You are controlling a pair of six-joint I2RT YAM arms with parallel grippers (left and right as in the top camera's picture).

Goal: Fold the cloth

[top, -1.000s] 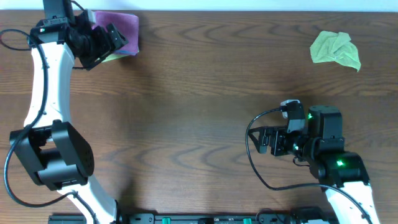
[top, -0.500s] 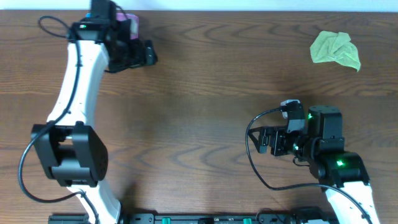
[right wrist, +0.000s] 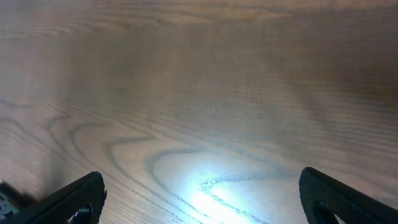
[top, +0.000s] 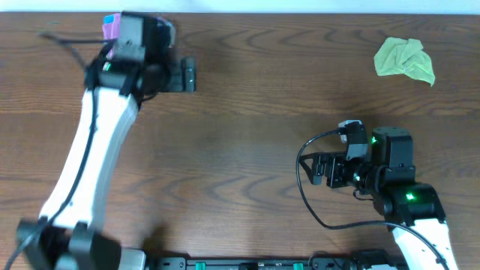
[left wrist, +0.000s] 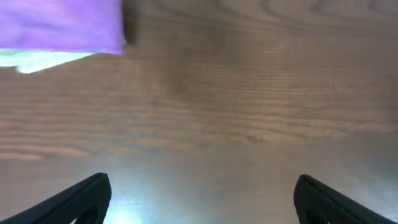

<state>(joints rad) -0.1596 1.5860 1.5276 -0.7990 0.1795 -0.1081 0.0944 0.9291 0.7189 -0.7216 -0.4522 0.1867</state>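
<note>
A crumpled light-green cloth [top: 405, 60] lies at the far right of the wooden table. A folded purple cloth [top: 110, 30] lies at the far left, mostly hidden under my left arm. In the left wrist view the purple cloth [left wrist: 62, 25] fills the top left corner, with a light-green layer [left wrist: 43, 59] showing under its edge. My left gripper [top: 187, 75] [left wrist: 202, 183] is open and empty, just right of the purple cloth, over bare wood. My right gripper [top: 319, 170] [right wrist: 202, 180] is open and empty over bare table, well below and left of the green cloth.
The table's [top: 247, 127] far edge runs just behind both cloths. The arm bases and a rail sit at the front edge [top: 247, 262].
My left arm has swung right, off the purple cloth, and its gripper now hangs over bare wood beside it. The right arm and the green cloth have not moved.
</note>
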